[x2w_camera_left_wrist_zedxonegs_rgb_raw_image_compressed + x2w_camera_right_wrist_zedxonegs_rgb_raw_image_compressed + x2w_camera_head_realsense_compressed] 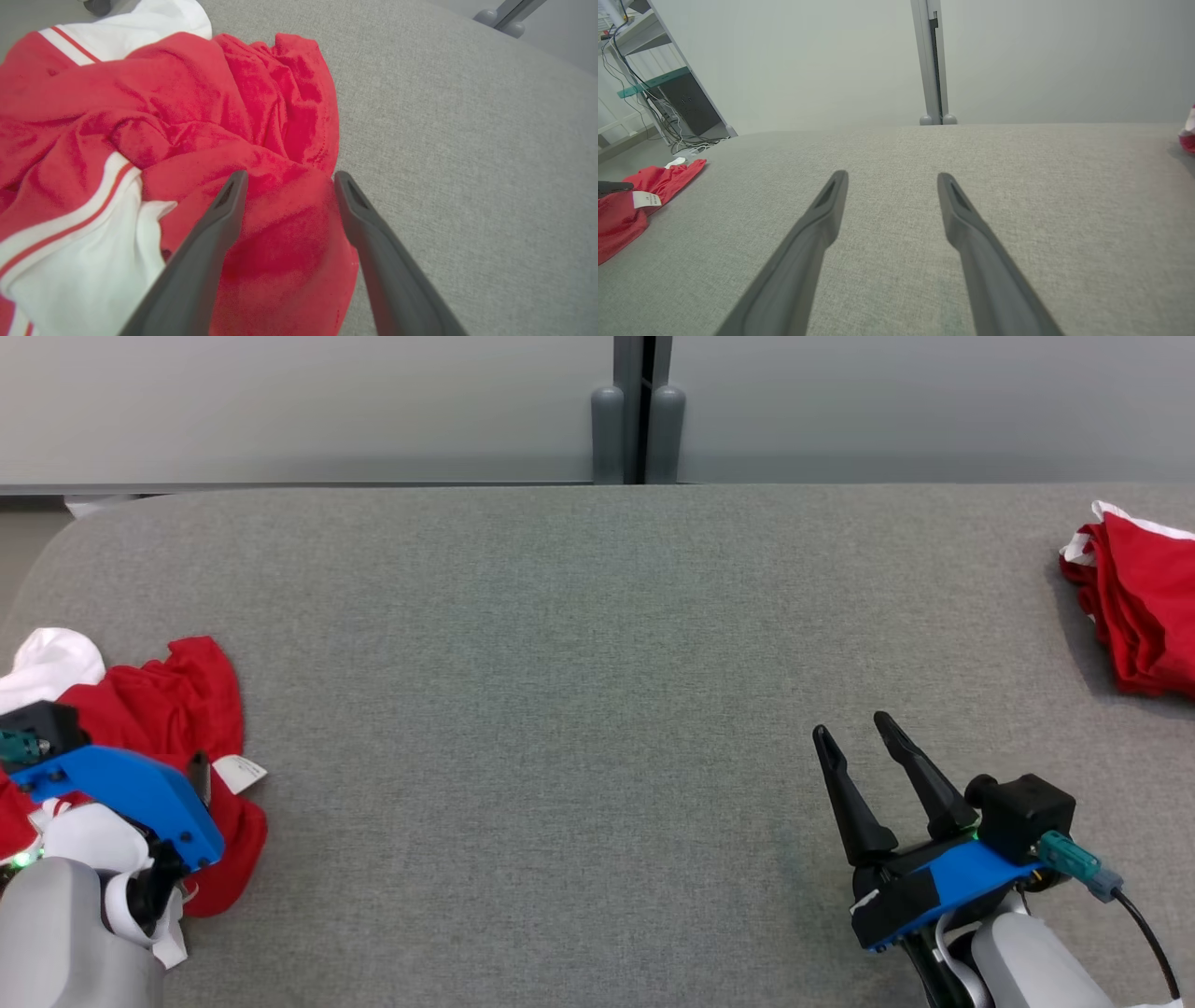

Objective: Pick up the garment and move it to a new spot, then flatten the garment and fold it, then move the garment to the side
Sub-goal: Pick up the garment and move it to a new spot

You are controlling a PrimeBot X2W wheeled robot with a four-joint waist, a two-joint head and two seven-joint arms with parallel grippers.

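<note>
The garment [177, 709] is a crumpled red and white heap with a white label, lying at the far left of the grey padded table [560, 663]. My left gripper [290, 176] hangs over the heap's right-hand part. It is open, its fingers [219, 219] straddle a red fold [280, 224], and nothing is clamped. In the right wrist view the garment [626, 210] lies far off to the left. My right gripper [851, 728] stands open at the lower right above bare table, with nothing between its fingers [971, 233].
Red and white folded cloth [1144, 607] lies at the table's right edge. A grey post [637, 420] rises behind the far edge against a pale wall. Shelving with cables [668, 102] stands beyond the table's rounded left corner.
</note>
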